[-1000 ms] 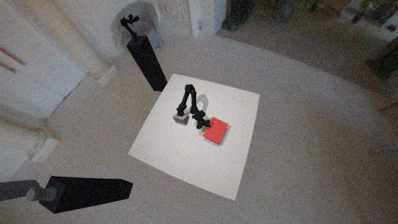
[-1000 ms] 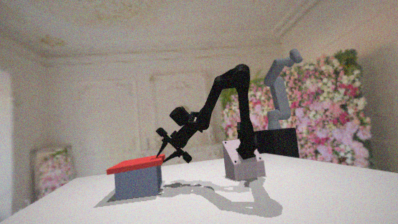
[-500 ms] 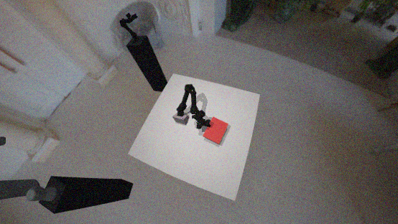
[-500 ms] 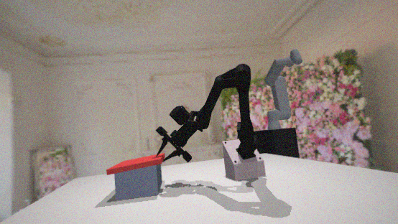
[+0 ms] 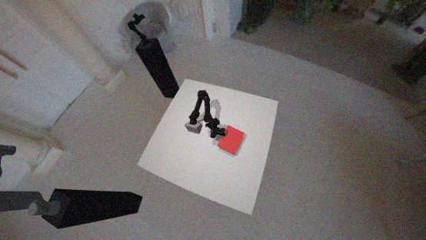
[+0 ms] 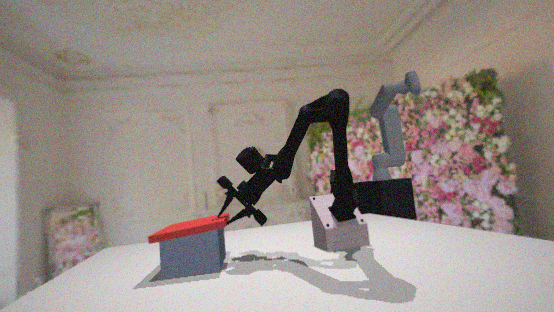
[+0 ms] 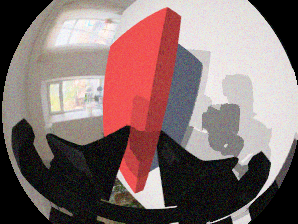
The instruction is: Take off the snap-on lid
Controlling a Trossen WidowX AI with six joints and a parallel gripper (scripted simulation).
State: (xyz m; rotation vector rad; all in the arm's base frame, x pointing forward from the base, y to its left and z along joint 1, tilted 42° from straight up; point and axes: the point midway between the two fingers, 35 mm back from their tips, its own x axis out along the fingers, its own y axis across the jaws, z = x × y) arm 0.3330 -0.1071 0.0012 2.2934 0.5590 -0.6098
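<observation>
The red lid (image 5: 232, 141) (image 6: 187, 229) (image 7: 132, 65) lies over the blue-grey storage box (image 6: 192, 255) (image 7: 187, 90). In the exterior view the lid slopes, with its arm-side edge a little raised and its far edge low at the box top. The box stands upright on the white table (image 5: 184, 161) (image 6: 450, 265); the top camera sees it hidden under the lid. My gripper (image 6: 224, 220) (image 7: 143, 132) is shut on the lid's arm-side edge, one finger above and one below it. How far the lid is free of the rim is not clear.
The arm's pinkish-grey base block (image 5: 193, 128) (image 6: 340, 236) stands on the table on the arm side of the box. Black pedestals (image 5: 158, 67) (image 5: 96, 205) with other arms stand beyond the table edges.
</observation>
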